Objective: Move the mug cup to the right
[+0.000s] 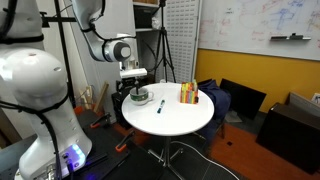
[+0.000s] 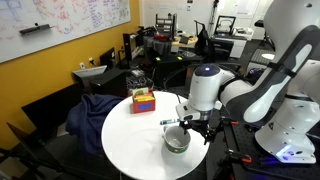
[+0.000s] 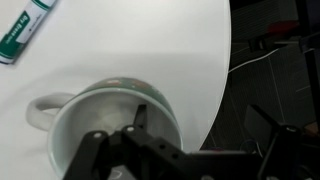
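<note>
- Gripper point(image 3: 140, 135) sits directly over the mug cup point(image 3: 110, 115); in the wrist view one finger point(image 3: 138, 120) shows over the bowl by the rim wall, the other seems to be outside the wall.
- Grip state: jaws wide open, above the rim; they do not pinch the wall.
- Mug cup stands upright on the white round table point(image 2: 125, 140), close to the table's edge on the robot's side; in an exterior view it shows as a pale bowl under the gripper point(image 2: 177, 140). Handle point(image 3: 40, 105) points to the left of the wrist view.
- Green-capped marker point(image 3: 22, 35) lies flat on the table, near the cup but apart from it, at the far left in the wrist view.
- Striped block point(image 2: 143, 101) stands further across the table, well apart from the cup.
- Step in hand, as I judge it: the retreat from the cup, which is left standing on the table.
- Next move calls for a rise with the jaws open, then a travel away from the cup, which stays where it stands.
- Risk: the table edge is close; a touch on the rim may make the cup tilt.
</note>
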